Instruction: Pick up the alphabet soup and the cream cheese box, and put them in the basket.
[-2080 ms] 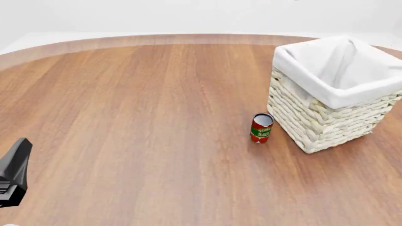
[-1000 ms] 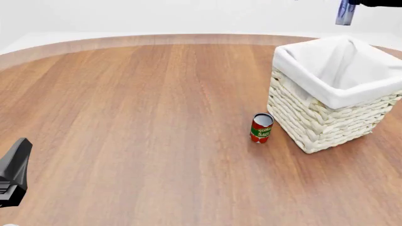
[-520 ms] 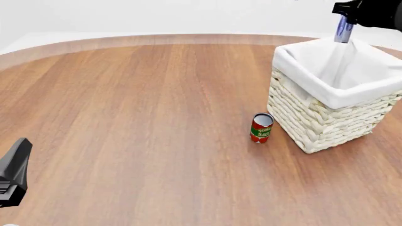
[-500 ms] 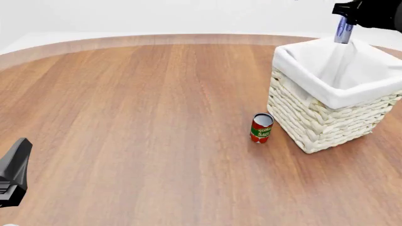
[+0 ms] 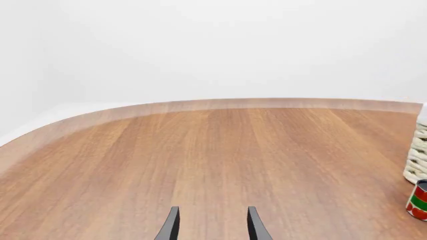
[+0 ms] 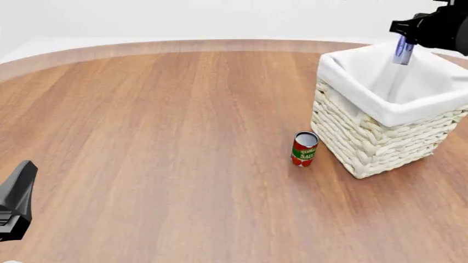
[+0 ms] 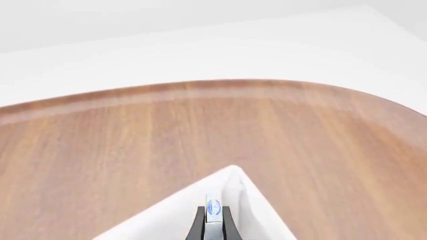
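The cream cheese box [image 6: 402, 50] hangs edge-on over the far part of the basket [image 6: 380, 145], its lower end level with the white liner's rim. My right gripper [image 6: 404, 33] is shut on the box's upper part. The right wrist view has the box [image 7: 213, 210] between the two dark fingers [image 7: 199, 225], with a corner of the basket's liner [image 7: 237, 192] below. My left gripper [image 5: 212, 227] is open and empty above bare wood at the near left of the table; the front view shows only its dark arm [image 6: 16, 200]. The alphabet soup is out of view.
A red and green tomato can [image 6: 304, 148] stands upright just left of the basket's near corner, also at the edge of the left wrist view [image 5: 419, 200]. The round wooden table [image 6: 161, 137] has a curved far edge against a white background.
The right gripper came into view at the top right holding the cream cheese box and has lowered it toward the basket's opening. The left arm and the tomato can have not moved.
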`<state>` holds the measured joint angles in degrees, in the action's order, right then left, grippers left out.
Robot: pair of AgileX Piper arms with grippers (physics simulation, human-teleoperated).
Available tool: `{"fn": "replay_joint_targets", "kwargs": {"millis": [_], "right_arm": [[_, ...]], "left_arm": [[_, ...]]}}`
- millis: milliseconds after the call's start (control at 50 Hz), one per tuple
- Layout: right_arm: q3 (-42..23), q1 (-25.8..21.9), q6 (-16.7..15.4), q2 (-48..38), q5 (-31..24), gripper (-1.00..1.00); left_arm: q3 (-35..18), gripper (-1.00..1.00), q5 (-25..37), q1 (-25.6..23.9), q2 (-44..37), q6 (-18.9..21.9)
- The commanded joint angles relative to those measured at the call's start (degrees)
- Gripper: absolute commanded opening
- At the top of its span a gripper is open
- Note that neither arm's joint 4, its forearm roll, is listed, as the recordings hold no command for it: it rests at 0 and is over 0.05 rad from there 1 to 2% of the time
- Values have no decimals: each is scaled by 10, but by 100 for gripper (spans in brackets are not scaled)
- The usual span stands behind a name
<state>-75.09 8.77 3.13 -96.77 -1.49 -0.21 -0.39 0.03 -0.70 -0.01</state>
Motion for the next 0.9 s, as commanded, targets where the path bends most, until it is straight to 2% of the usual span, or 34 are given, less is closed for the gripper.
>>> {"fn": "replay_joint_targets", "kwargs": {"millis": [20,900], "right_arm": [[3,10,-1,-5,10,-100],[14,35,-9,-45,41,-100]], "left_arm": [[0,100,0,0,0,0],[0,100,0,0,0,0]]}}
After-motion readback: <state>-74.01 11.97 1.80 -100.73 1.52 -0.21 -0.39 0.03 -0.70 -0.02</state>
